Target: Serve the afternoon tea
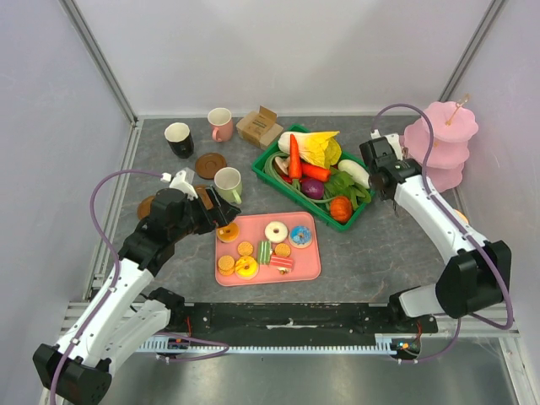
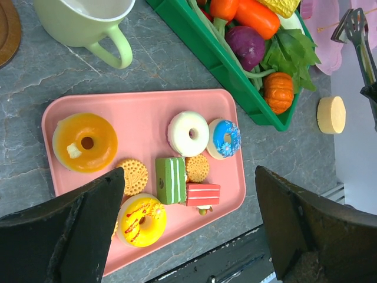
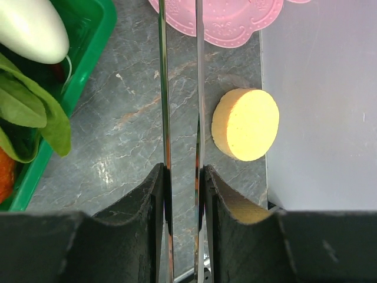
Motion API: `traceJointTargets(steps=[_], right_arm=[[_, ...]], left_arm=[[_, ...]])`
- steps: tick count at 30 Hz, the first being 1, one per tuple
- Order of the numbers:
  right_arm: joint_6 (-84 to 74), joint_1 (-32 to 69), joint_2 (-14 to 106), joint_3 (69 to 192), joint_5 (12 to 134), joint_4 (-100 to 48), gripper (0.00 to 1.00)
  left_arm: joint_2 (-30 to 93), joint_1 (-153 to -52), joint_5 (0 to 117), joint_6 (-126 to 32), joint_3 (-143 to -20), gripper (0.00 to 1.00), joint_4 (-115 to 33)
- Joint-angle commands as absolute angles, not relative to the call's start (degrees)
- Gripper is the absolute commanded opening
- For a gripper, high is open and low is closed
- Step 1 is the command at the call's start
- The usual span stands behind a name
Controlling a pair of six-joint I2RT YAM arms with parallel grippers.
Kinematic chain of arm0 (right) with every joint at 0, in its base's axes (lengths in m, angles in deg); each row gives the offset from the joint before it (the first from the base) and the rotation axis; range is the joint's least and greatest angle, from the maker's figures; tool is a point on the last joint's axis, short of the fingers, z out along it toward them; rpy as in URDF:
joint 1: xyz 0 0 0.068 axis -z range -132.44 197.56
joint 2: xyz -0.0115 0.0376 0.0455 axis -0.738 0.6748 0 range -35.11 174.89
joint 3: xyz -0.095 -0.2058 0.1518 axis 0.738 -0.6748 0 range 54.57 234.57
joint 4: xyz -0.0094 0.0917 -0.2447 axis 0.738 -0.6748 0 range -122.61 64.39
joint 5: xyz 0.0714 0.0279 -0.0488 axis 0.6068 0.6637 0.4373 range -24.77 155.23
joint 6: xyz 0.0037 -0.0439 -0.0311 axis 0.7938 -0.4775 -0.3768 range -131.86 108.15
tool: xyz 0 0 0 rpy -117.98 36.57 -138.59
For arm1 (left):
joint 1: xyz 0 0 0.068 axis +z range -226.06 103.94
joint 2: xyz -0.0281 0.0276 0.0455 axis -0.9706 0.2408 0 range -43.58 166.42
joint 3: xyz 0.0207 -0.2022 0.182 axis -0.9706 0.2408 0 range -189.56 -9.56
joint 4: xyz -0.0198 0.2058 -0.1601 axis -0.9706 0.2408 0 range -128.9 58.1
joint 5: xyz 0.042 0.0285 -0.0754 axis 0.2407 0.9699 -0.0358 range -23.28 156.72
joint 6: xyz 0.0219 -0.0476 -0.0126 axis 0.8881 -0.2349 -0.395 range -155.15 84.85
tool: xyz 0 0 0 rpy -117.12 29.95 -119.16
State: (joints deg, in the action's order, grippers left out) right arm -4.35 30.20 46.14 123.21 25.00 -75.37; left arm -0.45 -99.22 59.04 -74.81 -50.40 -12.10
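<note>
one biscuit (image 3: 245,124) beside tongs (image 3: 163,88) tight in right tool (image 3: 181,177) (plain only from wrists); left tool (image 2: 188,172) agape

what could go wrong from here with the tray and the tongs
The left gripper hangs open over a crowded pink tray; the green cake slice touches its neighbours, so closing could knock them. The right gripper grips thin tongs beside the yellow biscuit, which sits close to the wall; a nudge may jam it there.

left gripper (image 2: 188,174) wide open over pink tray (image 2: 135,109); tray holds four donuts (image 2: 85,142), biscuits (image 2: 133,175), two cake slices (image 2: 171,180); green mug (image 2: 88,23), veg crate (image 2: 218,65) beside it, lone biscuit (image 2: 331,114) past crate
</note>
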Motion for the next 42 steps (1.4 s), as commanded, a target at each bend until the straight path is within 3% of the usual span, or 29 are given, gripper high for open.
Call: traceJointTargets(steps=[1,7,14,24,34,42], right_arm=[[-6.3,30.4,41.4,123.6,28.3,-73.1,0.27],[-8.7,30.4,38.8,123.4,33.1,-71.1,0.27],[-10.5,30.5,44.5,124.7,31.4,-71.1,0.28],[-10.8,31.0,56.0,130.4,19.3,-71.7,0.30],[-13.0,33.2,60.3,131.2,15.0,-71.3,0.35],[-13.8,34.6,62.8,131.8,14.5,-70.1,0.45]], left_arm=[[-0.2,-99.1,57.8,-75.8,-50.3,0.97,-14.6],[-0.2,-99.0,57.8,-75.8,-50.4,0.97,-14.7],[-0.5,-99.0,57.8,-75.7,-50.5,0.97,-14.8],[-1.2,-99.0,57.4,-75.7,-50.2,0.97,-14.7],[-0.4,-99.1,57.4,-75.7,-50.1,0.97,-15.1],[-0.4,-99.0,57.2,-75.7,-50.1,0.97,-15.2]])
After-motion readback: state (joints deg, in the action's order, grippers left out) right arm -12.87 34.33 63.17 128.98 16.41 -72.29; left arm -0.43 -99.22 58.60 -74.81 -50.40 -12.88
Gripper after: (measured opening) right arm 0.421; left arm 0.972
